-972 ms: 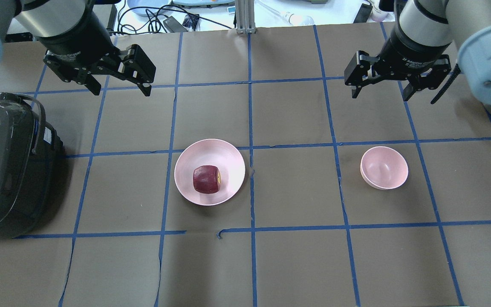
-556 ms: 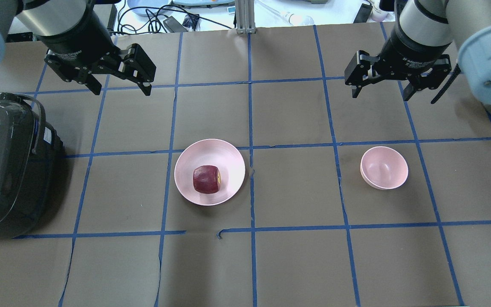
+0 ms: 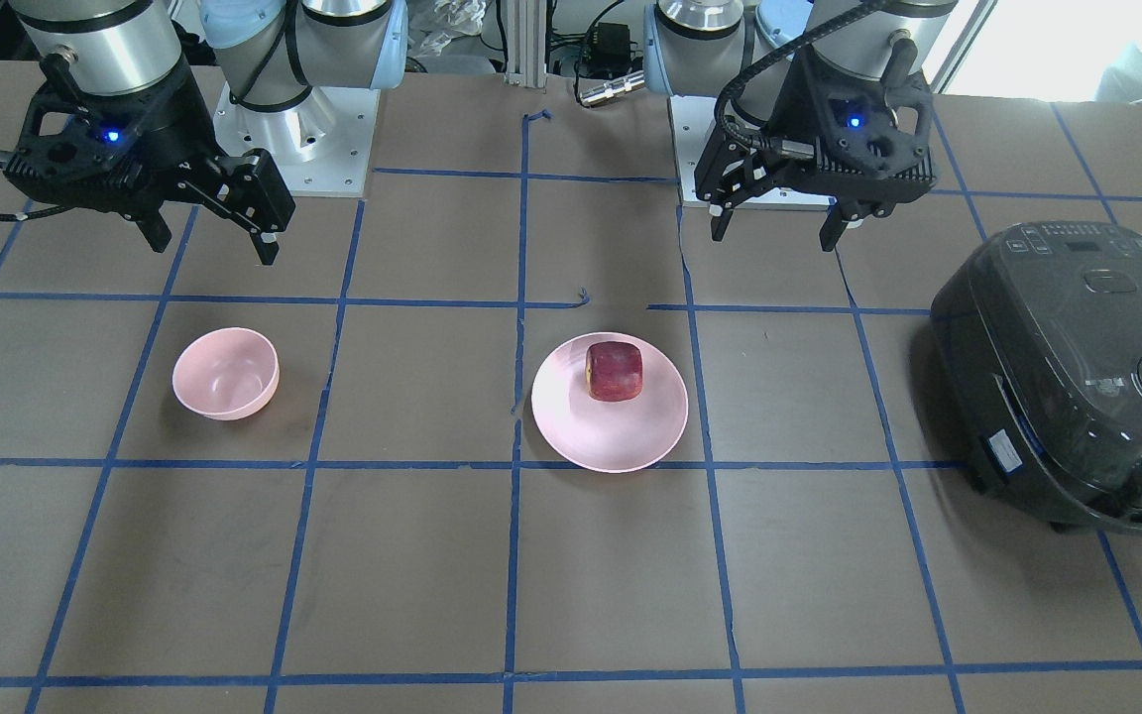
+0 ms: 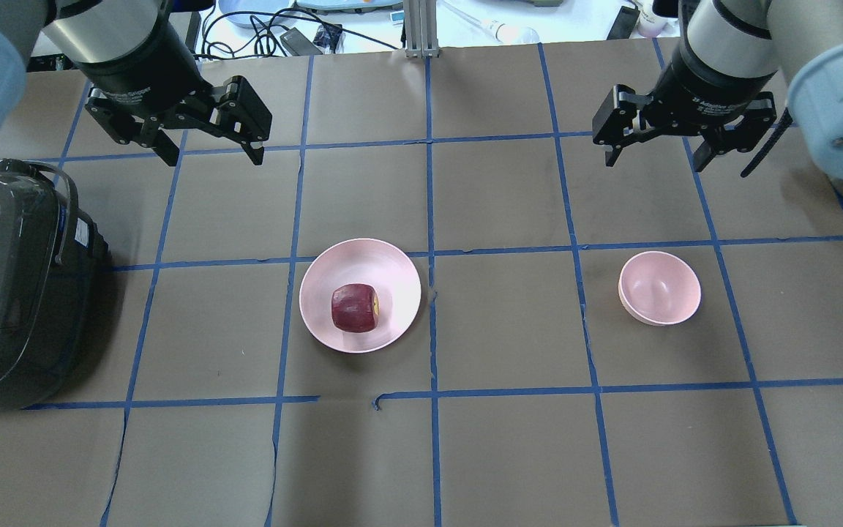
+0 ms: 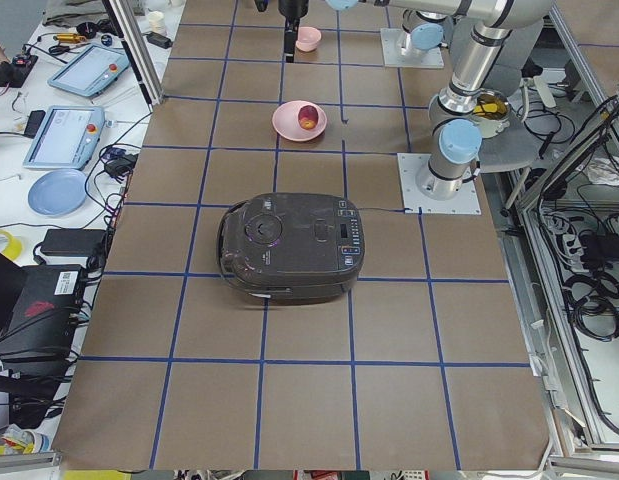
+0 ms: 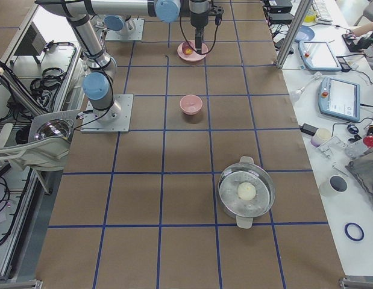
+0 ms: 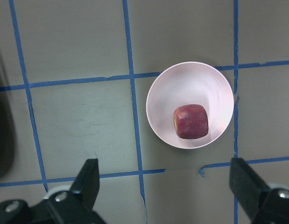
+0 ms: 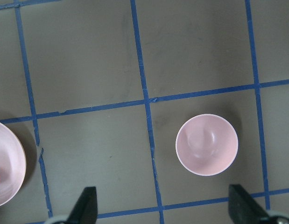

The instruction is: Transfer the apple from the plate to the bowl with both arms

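Observation:
The dark red apple [image 4: 354, 308] lies on the wide pale pink plate [image 4: 392, 271] near the table's middle; it also shows in the front view [image 3: 616, 371] and the left wrist view [image 7: 191, 122]. The small pink bowl [image 4: 659, 288] stands empty to the right, and shows in the right wrist view [image 8: 207, 144]. My left gripper [image 4: 214, 157] is open and empty, high above the table, back left of the plate. My right gripper [image 4: 654, 164] is open and empty, high above the table behind the bowl.
A large dark rice cooker [image 4: 12, 285] stands at the table's left edge. A steel pot [image 6: 246, 191] with a white object in it stands on the table's right end. Blue tape lines grid the brown table cover.
My left gripper has shifted slightly to the right, still open. The right gripper, apple, plate and bowl have hardly moved.

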Action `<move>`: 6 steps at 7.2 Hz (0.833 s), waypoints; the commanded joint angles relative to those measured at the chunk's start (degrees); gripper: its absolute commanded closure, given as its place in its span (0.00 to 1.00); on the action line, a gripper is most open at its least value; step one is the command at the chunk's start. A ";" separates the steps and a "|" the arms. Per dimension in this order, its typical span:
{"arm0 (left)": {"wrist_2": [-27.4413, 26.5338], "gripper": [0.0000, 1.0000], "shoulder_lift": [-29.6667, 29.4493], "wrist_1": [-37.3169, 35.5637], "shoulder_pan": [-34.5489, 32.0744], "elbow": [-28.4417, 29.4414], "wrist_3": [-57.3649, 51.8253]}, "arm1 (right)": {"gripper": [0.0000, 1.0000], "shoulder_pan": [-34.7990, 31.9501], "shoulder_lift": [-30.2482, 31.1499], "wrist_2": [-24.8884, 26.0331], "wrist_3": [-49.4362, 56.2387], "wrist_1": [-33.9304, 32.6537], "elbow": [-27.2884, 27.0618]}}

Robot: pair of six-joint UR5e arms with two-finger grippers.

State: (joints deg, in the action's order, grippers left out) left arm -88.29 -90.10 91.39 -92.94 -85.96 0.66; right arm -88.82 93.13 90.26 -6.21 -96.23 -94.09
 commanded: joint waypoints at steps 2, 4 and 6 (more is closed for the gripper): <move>0.84 0.00 -4.46 -2.60 -0.92 -6.37 10.29 | 0.00 8.10 -3.82 -0.87 11.05 -1.67 -0.66; 0.84 0.00 -7.09 -16.34 -5.21 -14.54 17.24 | 0.00 15.05 -8.73 -1.05 24.08 -1.94 -0.75; 0.92 0.00 -10.52 -25.59 -6.90 -21.14 20.25 | 0.00 17.71 -13.92 -2.97 29.73 -8.83 -5.89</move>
State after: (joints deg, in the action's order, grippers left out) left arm -87.44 -98.60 72.13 -98.71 -102.93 19.04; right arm -72.98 81.94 88.44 19.30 -100.82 -96.73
